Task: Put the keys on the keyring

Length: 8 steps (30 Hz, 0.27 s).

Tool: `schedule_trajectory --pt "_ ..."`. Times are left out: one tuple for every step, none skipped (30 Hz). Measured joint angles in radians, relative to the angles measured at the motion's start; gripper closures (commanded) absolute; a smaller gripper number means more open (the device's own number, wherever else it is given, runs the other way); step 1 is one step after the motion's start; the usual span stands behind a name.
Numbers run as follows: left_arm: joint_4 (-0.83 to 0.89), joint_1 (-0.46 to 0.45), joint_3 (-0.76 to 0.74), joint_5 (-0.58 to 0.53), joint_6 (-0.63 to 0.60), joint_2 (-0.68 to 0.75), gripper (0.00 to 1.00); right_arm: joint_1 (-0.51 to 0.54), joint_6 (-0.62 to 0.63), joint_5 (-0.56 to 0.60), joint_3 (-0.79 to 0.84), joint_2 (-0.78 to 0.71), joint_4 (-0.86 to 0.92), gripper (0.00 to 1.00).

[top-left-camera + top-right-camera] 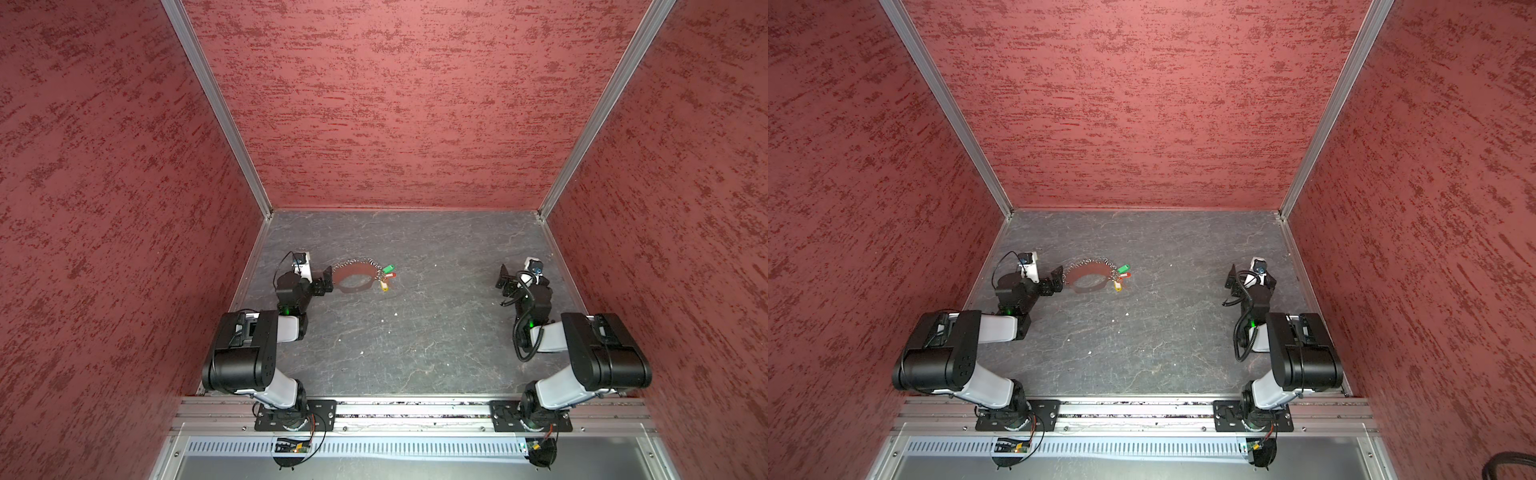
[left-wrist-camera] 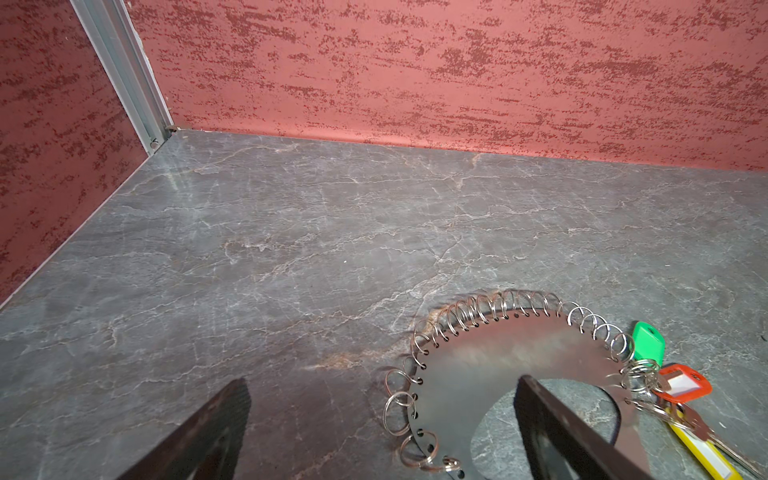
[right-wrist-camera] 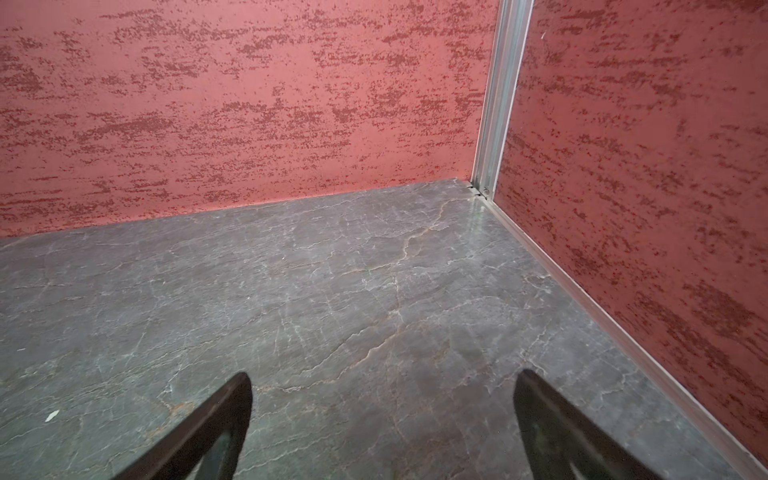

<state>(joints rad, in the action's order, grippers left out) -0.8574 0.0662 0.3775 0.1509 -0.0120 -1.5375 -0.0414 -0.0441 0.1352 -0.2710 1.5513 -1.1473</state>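
The keyring (image 1: 360,262) (image 1: 1096,262) is an arc of several silver rings (image 2: 498,305) strung along the edge of a flat metal crescent plate (image 2: 498,357), lying on the table left of centre. The keys are bunched at its right end against the rings: green (image 1: 388,268) (image 2: 646,340), red (image 1: 390,275) (image 2: 681,382) and yellow (image 1: 385,286) (image 2: 702,453). I cannot tell which are threaded on. My left gripper (image 1: 327,280) (image 1: 1059,279) (image 2: 384,384) stands open at the plate's left end, holding nothing. My right gripper (image 1: 504,277) (image 1: 1230,278) (image 3: 382,378) hangs open far right, empty.
Red textured walls (image 1: 395,104) close in the grey marbled table (image 1: 415,332) at the back and both sides. An aluminium rail (image 1: 415,409) with both arm bases runs along the front. A few white specks (image 1: 395,314) dot the table's middle.
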Motion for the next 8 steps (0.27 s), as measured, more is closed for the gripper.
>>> schedule_trajectory --pt "0.0 0.0 0.0 0.0 0.0 0.0 0.0 0.0 0.001 -0.005 0.0 0.0 0.0 0.01" --pt "0.0 0.0 0.0 0.0 0.0 0.0 0.0 0.0 0.003 -0.011 0.0 0.0 0.0 0.01" --pt "0.0 0.0 0.0 0.0 0.0 0.0 0.0 0.0 0.004 -0.016 0.0 0.0 0.0 0.01" --pt "0.0 0.0 0.0 0.0 0.0 0.0 0.0 0.0 0.003 -0.019 0.0 0.0 0.0 0.01" --pt "0.0 0.0 0.0 0.0 0.0 0.0 0.01 0.0 0.003 -0.021 0.0 0.0 0.0 0.01" --pt "0.0 0.0 0.0 0.0 0.0 0.0 0.01 0.0 0.003 -0.023 0.0 0.0 0.0 0.01" --pt "0.0 0.0 0.0 0.0 0.0 0.0 0.0 0.0 0.003 -0.025 0.0 0.0 0.0 0.01" --pt "-0.001 0.0 0.0 0.0 0.0 0.0 0.0 0.0 0.003 -0.026 0.0 0.0 0.0 0.01"
